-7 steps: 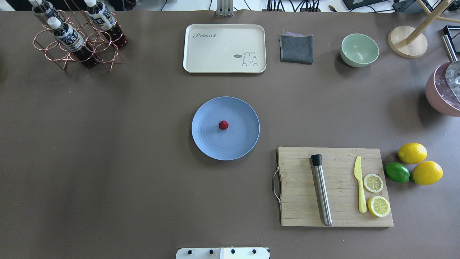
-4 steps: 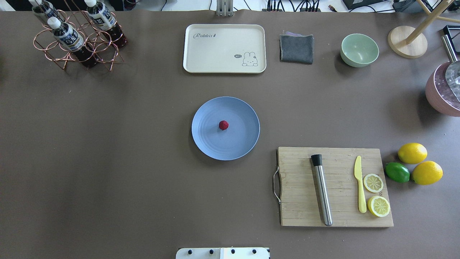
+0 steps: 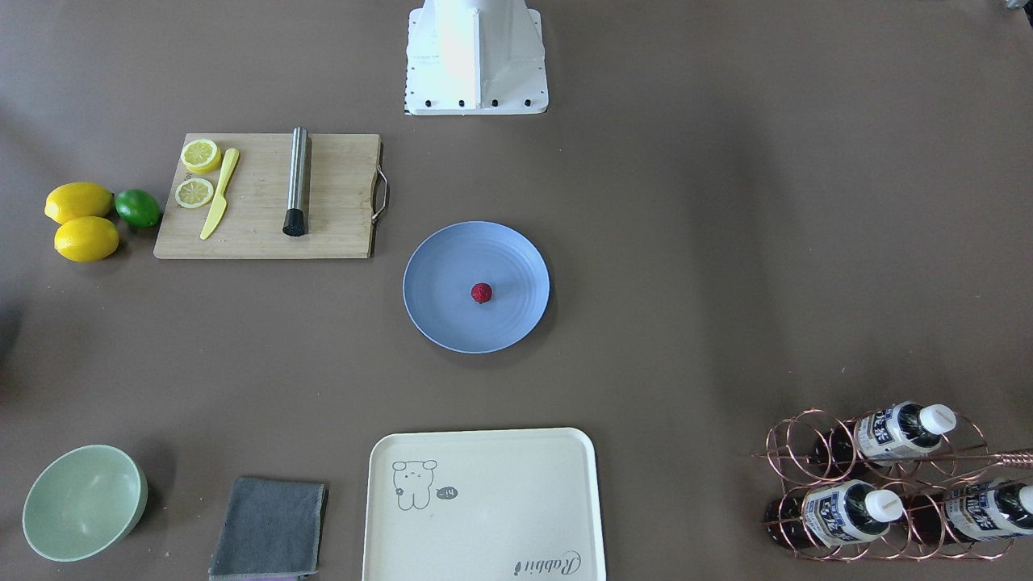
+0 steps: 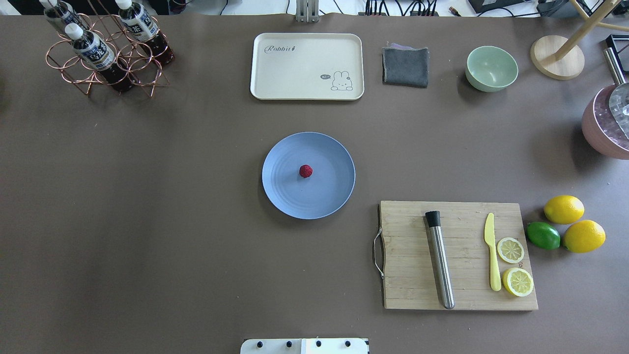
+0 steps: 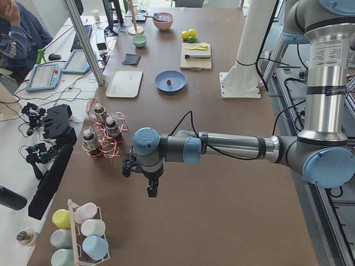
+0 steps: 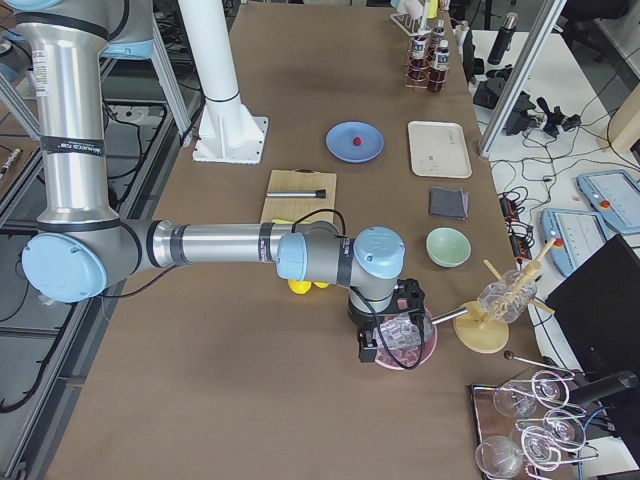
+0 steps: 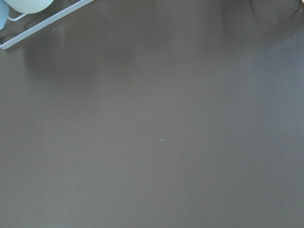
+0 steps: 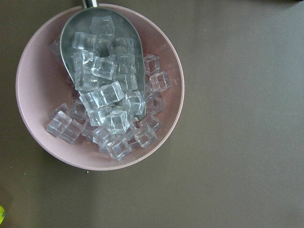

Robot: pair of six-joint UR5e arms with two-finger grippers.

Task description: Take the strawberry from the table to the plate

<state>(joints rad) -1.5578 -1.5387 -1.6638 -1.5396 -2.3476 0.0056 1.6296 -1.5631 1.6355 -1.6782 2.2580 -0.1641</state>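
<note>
The strawberry (image 4: 305, 171) lies near the centre of the plate (image 4: 285, 196), mid-table (image 4: 147, 196). The placement appears done, with 0 steps left. The left tool (image 5: 150, 189) and the right tool (image 6: 374, 346) hang at opposite table ends. Whether either is released or clenched cannot be told.

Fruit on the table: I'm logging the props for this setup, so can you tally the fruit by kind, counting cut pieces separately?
Whole lemons: 2
Lime: 1
Cut lemon pieces: 2
Strawberry: 1
Total: 6
</note>
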